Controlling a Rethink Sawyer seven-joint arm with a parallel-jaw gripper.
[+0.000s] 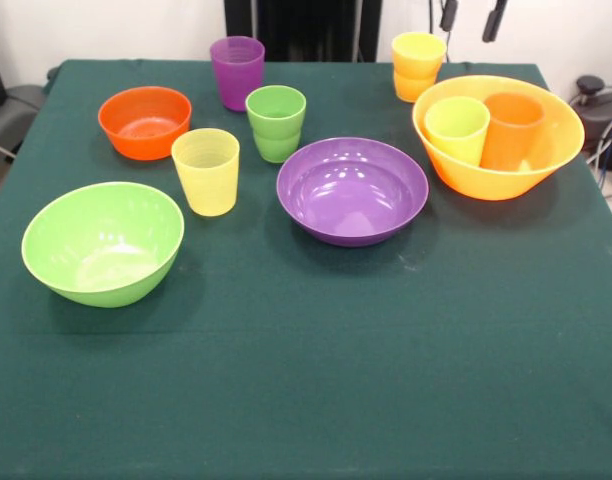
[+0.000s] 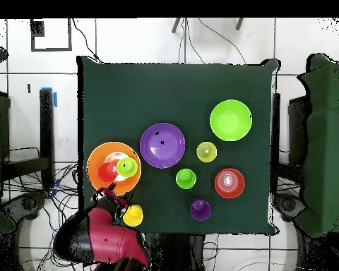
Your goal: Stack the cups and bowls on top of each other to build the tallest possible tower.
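The largest yellow-orange bowl (image 1: 491, 183) stands at the right with a lime green cup (image 1: 456, 128) and an orange cup (image 1: 511, 130) upright inside it. A yellow-orange cup (image 1: 418, 65) stands just behind it. The purple bowl (image 1: 352, 190) sits mid-table. On the left are the lime green bowl (image 1: 103, 242) and the small orange bowl (image 1: 144, 122). Between them stand the pale yellow cup (image 1: 206, 170), a green cup (image 1: 276, 122) and a purple cup (image 1: 237, 70). My gripper (image 1: 472, 18) hangs open and empty above the yellow-orange bowl's far side, only its fingertips (image 1: 448, 14) showing.
The table's green cloth (image 1: 306, 380) spreads wide in front of the bowls. In the overhead view the red arm (image 2: 105, 238) reaches in over the table's edge beside the yellow-orange cup (image 2: 133, 215) and yellow-orange bowl (image 2: 94, 169). Cables lie on the floor around the table.
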